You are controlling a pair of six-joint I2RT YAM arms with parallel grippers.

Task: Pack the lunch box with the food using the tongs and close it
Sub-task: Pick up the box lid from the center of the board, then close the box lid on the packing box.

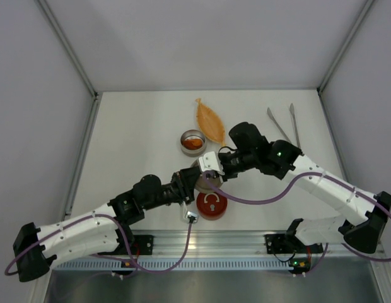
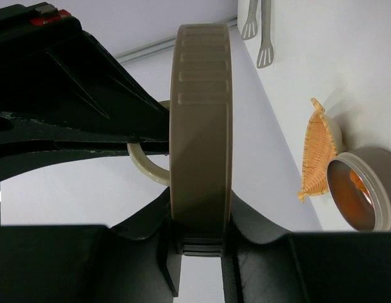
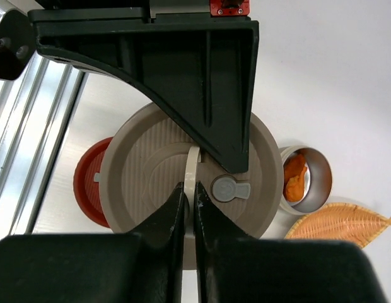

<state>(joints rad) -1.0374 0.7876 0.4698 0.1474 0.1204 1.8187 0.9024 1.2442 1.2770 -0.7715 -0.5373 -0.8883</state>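
Lunch box lid [image 3: 139,177] judged rigid, light. Right gripper [image 3: 189,192] pinches its handle [image 3: 193,164]; left gripper [image 2: 200,228] clamps rim at 12 o'clock.

No legible text or numbers; only a white handle and tab on the red disc [image 1: 211,206]

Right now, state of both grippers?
Left gripper: shut on the beige lid, by its rim.
Right gripper: shut on the lid's loop handle.
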